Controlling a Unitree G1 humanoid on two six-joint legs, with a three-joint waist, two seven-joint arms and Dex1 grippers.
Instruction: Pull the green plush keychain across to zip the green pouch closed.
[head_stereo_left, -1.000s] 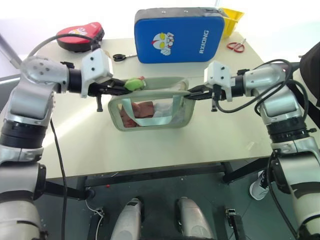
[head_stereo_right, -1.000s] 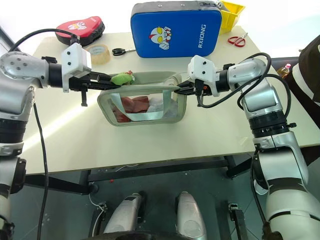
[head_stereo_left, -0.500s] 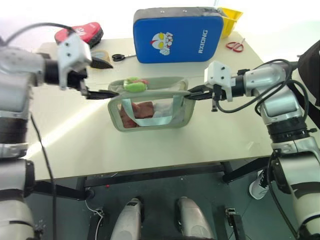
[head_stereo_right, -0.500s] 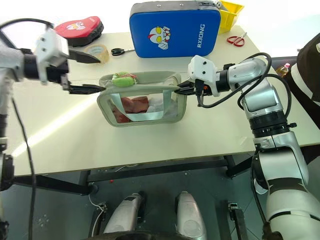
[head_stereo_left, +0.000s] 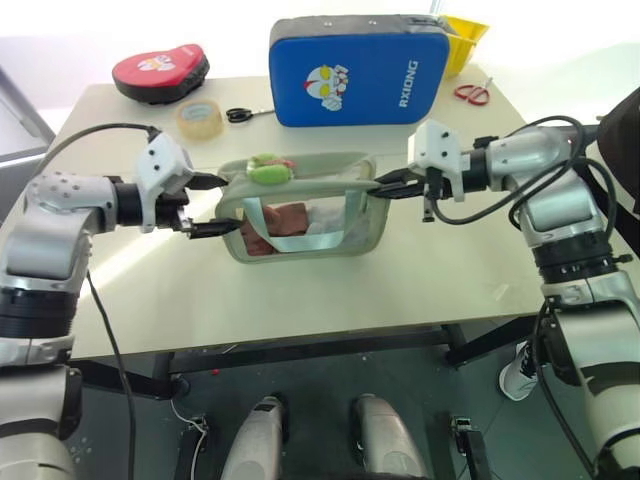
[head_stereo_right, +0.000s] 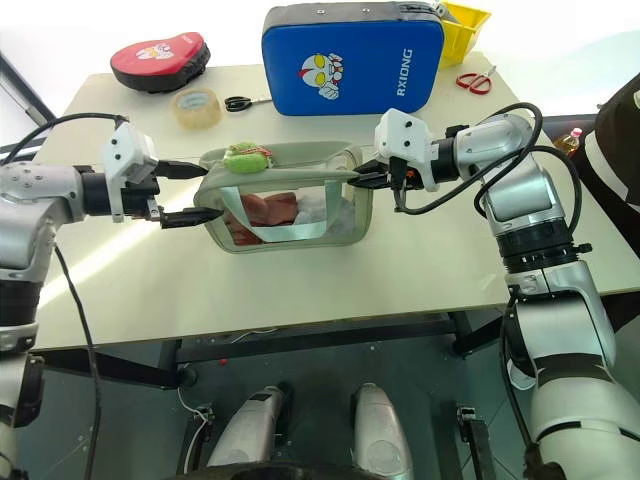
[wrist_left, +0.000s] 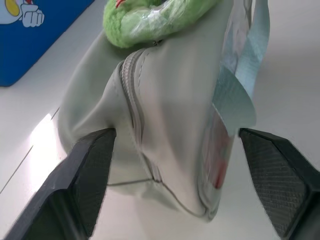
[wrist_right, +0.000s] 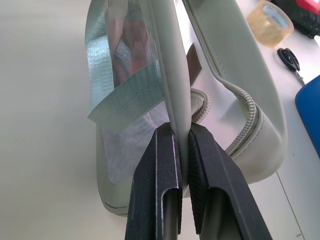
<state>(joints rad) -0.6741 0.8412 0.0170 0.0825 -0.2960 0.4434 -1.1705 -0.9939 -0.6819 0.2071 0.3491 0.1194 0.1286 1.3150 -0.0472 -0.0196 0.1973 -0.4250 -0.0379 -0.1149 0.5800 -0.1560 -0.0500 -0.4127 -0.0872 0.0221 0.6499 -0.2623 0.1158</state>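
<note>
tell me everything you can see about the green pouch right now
The green pouch is a pale sage, boxy bag of smooth, leather-like material with clear plastic side windows showing reddish-brown contents. It sits upright on the table in front of the blue case. A woven strap hangs across one window. The zipper runs along the top, with the green plush keychain lying near the left end. The right gripper is shut on the pouch's right edge; the left gripper is open, its fingers straddling the left end.
</note>
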